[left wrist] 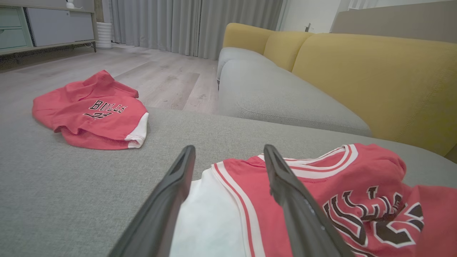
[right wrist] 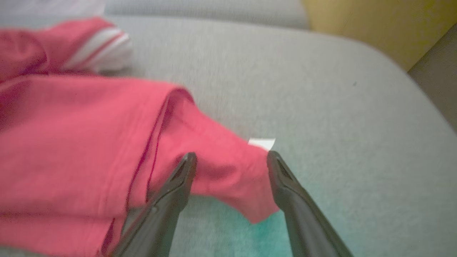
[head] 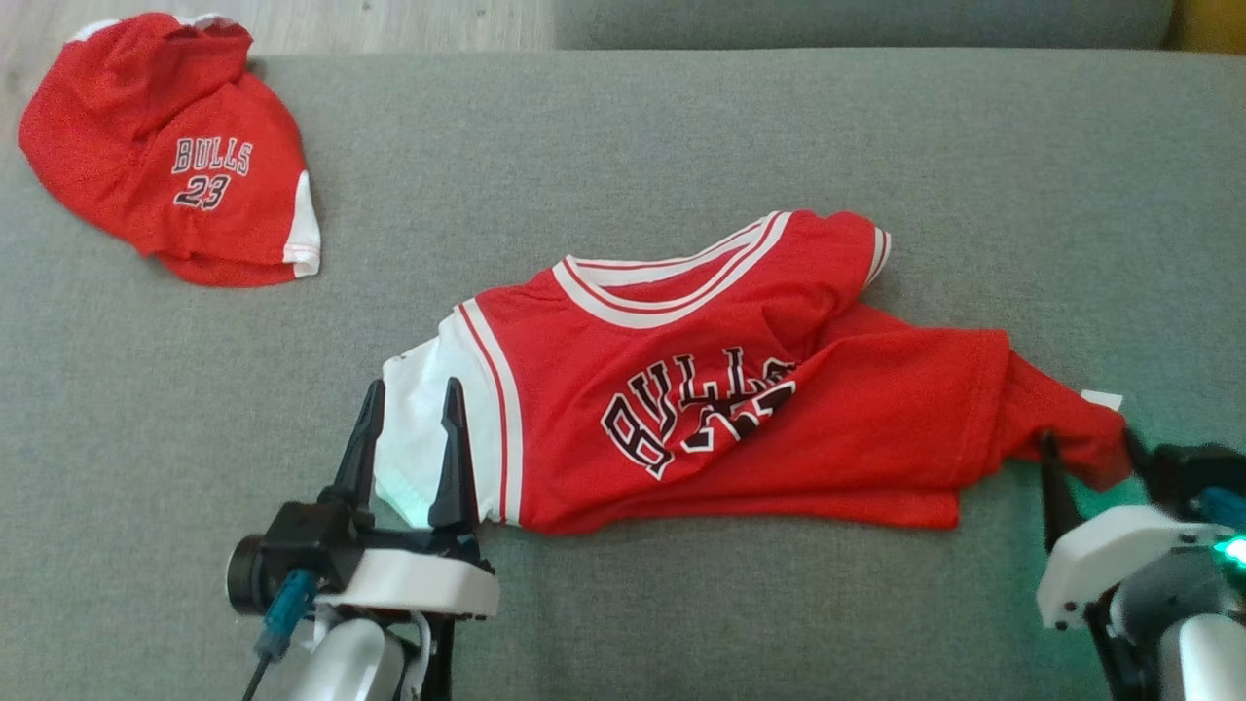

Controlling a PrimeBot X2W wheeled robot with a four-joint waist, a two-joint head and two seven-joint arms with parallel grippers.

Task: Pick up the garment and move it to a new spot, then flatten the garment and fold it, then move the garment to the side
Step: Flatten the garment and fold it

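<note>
The garment (head: 681,321), a red jersey with white trim and black lettering, lies crumpled on the grey cushion (head: 681,127). My left gripper (head: 411,394) stands open over its white side panel, one finger on each side of the cloth. In the left wrist view the left gripper (left wrist: 228,150) has that white and red edge of the garment (left wrist: 357,178) lying between and under its fingers. My right gripper (head: 1087,438) is open at the garment's right end. In the right wrist view the right gripper (right wrist: 232,155) straddles a loose red corner of the garment (right wrist: 71,135) beside a white tag (right wrist: 262,142).
Red shorts (head: 175,146) with the same lettering lie at the cushion's far left corner, also in the left wrist view as red shorts (left wrist: 93,114). A yellow backrest (left wrist: 375,78) rises beyond the cushion. Wooden floor (left wrist: 160,71) lies past the far edge.
</note>
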